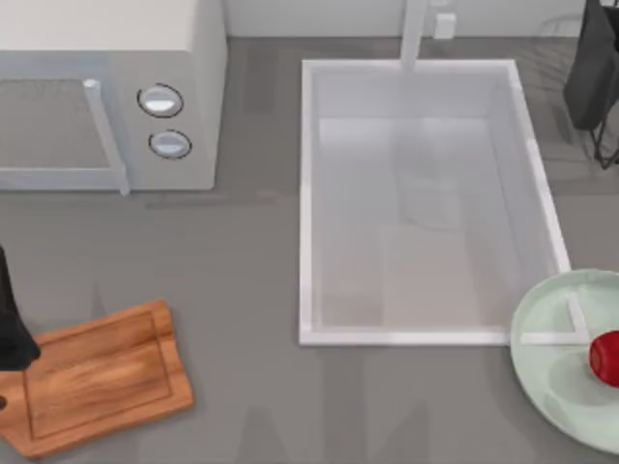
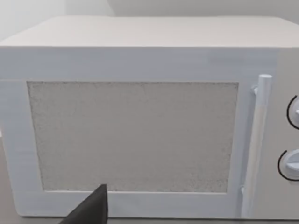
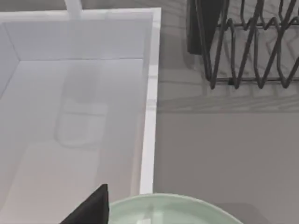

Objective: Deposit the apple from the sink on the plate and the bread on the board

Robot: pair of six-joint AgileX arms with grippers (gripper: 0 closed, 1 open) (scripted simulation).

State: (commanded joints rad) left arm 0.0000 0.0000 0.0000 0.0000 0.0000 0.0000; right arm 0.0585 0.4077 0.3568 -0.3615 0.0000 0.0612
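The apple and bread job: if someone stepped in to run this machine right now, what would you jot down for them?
Left gripper: at the table's left edge, over the board.
Right gripper: near the plate and the sink corner.
Done: the apple lies on the plate, at the table's right edge.
The board is bare and the sink looks empty.
Left: find the bread and set it on the board.

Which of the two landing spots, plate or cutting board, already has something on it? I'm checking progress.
The plate, the pale green round dish at the table's right edge: the red apple sits on it. The wooden board at the left is bare.
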